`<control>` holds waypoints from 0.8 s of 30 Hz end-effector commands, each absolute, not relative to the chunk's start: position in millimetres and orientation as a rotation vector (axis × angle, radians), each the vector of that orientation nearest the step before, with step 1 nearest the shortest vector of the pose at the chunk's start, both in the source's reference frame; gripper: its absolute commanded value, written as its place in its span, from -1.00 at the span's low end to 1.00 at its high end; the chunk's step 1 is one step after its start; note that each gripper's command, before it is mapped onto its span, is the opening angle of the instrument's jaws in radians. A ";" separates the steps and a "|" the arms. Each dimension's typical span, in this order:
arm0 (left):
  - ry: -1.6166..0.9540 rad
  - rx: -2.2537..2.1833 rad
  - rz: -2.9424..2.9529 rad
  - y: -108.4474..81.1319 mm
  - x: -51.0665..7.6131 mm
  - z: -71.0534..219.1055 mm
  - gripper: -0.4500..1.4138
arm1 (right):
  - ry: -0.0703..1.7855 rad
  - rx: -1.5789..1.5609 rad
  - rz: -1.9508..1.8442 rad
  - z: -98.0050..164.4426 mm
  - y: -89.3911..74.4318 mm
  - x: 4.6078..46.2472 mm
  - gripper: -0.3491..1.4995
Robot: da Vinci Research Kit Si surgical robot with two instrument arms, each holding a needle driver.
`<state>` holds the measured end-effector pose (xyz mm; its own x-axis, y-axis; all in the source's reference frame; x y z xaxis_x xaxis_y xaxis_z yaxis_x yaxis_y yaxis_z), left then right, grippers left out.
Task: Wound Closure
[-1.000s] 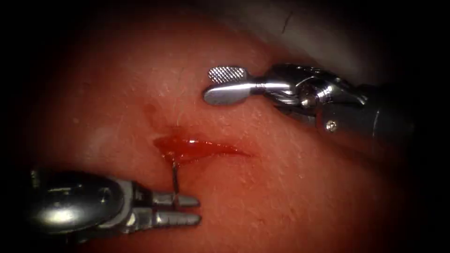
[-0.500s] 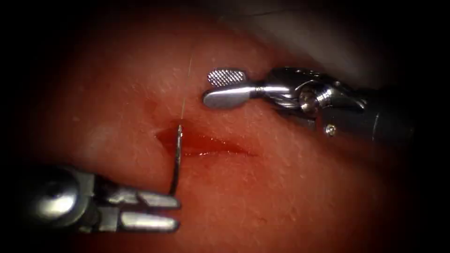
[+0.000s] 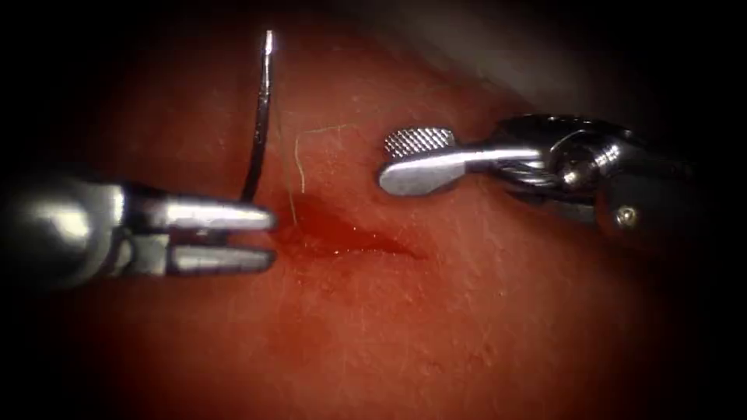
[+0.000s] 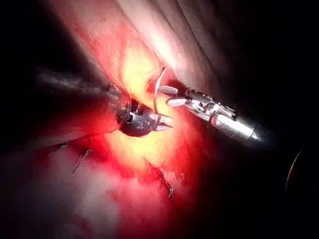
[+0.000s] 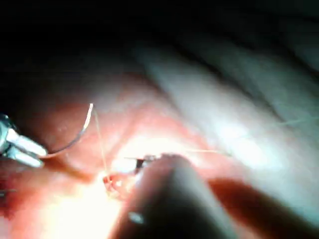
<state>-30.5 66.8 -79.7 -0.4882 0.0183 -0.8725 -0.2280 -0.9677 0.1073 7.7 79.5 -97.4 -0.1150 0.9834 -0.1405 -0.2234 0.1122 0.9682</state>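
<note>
left tool (image 3: 261,233): grips needle (image 3: 261,117) near one end, apparently clear of cut (image 3: 350,237) | right tool (image 3: 408,159): jaws apart, empty, beyond cut | thread (image 3: 296,167) enters cut

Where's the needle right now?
In the endoscope view the needle is out of the tissue, left of the cut, held near one end by the left end effector and arching upward.
</note>
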 end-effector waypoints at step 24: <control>0.485 -1.413 2.680 62.7 -34.6 -73.9 -0.89 | 1.148 1.172 1.493 -98.5 79.0 12.1 0.34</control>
<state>-34.2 63.0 -74.5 -0.5755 -0.0811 -0.8138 -0.2110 -0.9466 0.2436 11.7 78.5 -98.7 -0.1579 0.9737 0.1644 -0.0978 -0.1811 0.9786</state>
